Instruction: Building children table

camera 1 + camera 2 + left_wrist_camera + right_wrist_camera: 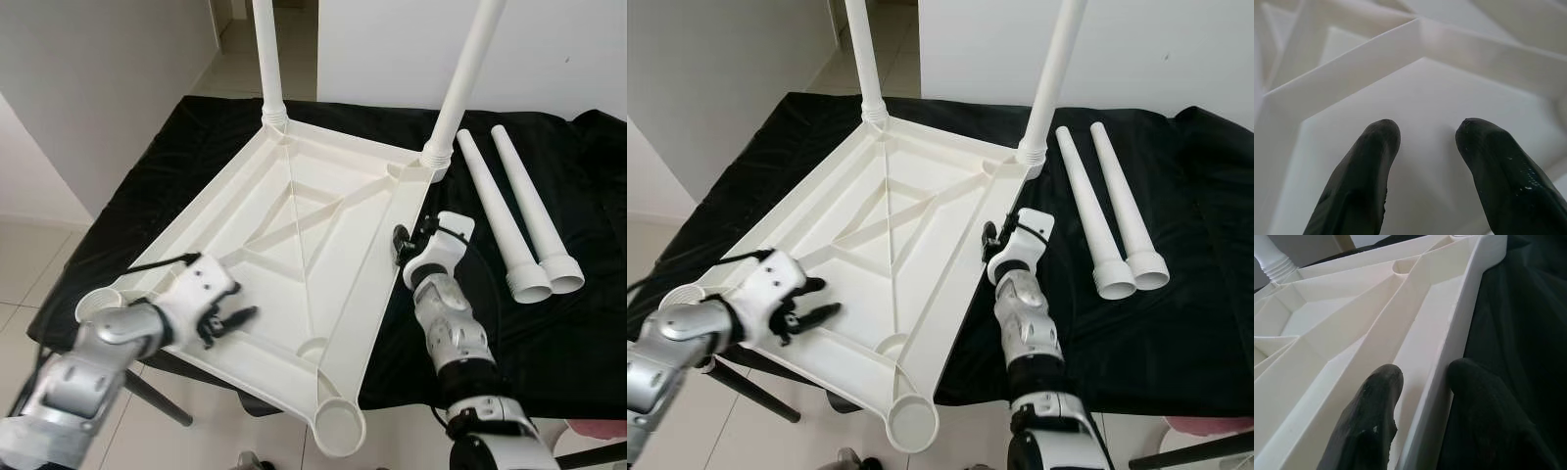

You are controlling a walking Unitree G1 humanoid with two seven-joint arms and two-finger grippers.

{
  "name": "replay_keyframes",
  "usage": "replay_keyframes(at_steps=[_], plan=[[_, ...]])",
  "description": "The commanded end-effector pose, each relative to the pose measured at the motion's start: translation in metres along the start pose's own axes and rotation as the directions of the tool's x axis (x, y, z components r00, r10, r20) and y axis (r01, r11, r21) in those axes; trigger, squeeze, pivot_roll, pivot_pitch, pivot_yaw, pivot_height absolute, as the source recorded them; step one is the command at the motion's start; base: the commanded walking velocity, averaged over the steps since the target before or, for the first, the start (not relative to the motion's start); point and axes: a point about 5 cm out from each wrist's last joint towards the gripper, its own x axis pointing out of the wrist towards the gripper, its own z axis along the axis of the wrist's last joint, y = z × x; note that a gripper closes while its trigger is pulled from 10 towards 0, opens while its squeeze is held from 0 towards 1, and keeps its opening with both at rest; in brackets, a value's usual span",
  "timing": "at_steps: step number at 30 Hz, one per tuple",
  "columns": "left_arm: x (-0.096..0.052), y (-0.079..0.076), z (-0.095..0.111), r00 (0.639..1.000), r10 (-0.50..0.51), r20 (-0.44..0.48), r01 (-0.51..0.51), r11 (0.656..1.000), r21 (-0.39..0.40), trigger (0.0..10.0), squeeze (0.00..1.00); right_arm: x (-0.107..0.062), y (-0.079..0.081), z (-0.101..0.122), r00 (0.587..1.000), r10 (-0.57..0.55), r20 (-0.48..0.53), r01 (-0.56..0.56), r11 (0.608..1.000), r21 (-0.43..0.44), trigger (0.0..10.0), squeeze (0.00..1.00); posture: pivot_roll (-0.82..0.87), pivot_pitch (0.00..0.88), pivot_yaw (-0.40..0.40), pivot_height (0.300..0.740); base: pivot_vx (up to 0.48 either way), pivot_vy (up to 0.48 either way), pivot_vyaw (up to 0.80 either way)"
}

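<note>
A white plastic table top [294, 186] lies upside down on a black cloth. Two white legs [266, 59] [460, 78] stand screwed into its far corners. Two loose legs [495, 211] [534, 206] lie side by side on the cloth to the right. The near socket [338, 426] and the left socket [98, 304] are empty. My left gripper [230, 321] hovers open over the near-left ribbed underside [1459, 88], holding nothing. My right gripper [402, 245] is open at the right rim [1449, 357], one finger inside it and one outside.
The black cloth [549, 323] covers a work surface, and the table top's near corner overhangs its front edge. A dark support leg [157, 397] runs below on the tiled floor. White walls stand to the left and behind. Something pink [598, 431] shows at the bottom right.
</note>
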Motion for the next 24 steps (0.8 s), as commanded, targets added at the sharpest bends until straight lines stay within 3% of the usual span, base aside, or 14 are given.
replay_keyframes(at_steps=[1,7,11,12,14,16,19,24], plan=[[0.005,-0.007,-0.004,0.999,-0.031,-0.025,0.031,0.999,-0.016,10.0,0.00,0.003,0.006,-0.001,0.999,0.047,0.003,-0.047,0.999,0.026,10.0,0.00,0.01,0.092,0.048,0.740,0.000,0.000,0.00],[0.019,-0.016,0.006,0.999,-0.047,0.023,0.048,0.999,-0.026,10.0,0.00,0.014,0.009,0.011,0.994,0.108,0.034,-0.108,0.994,0.028,10.0,0.00,0.01,0.091,0.047,0.740,0.000,0.000,0.00],[0.025,-0.016,0.011,0.999,-0.032,0.041,0.033,0.999,-0.024,10.0,0.00,0.018,0.009,0.016,0.992,0.122,0.043,-0.126,0.988,0.092,10.0,0.00,0.02,0.089,0.037,0.740,0.000,0.000,0.00],[0.026,-0.014,0.014,0.998,-0.021,0.052,0.023,0.999,-0.025,10.0,0.00,0.018,0.009,0.017,0.989,0.139,0.052,-0.145,0.977,0.155,10.0,0.00,0.02,0.089,0.038,0.740,0.000,0.000,0.00],[0.026,-0.013,0.015,0.998,-0.021,0.054,0.022,0.999,-0.025,10.0,0.00,0.018,0.009,0.017,0.988,0.145,0.054,-0.152,0.974,0.169,10.0,0.00,0.02,0.089,0.038,0.740,0.000,0.000,0.00],[0.025,-0.009,0.017,0.998,-0.004,0.066,0.006,1.000,-0.029,10.0,0.00,0.016,0.011,0.019,0.976,0.200,0.084,-0.215,0.948,0.236,10.0,0.00,0.02,0.089,0.040,0.740,0.000,0.000,0.00],[0.023,0.000,0.022,0.995,0.033,0.095,-0.030,0.999,-0.037,10.0,0.00,0.012,0.010,0.024,0.965,0.227,0.130,-0.251,0.943,0.220,10.0,0.00,0.02,0.086,0.041,0.740,0.000,0.000,0.00],[0.014,0.021,0.022,0.989,0.114,0.096,-0.111,0.993,-0.036,10.0,0.00,0.007,-0.004,0.043,0.957,0.149,0.248,-0.187,0.973,0.136,10.0,0.00,0.02,0.081,0.039,0.740,0.000,0.000,0.00]])
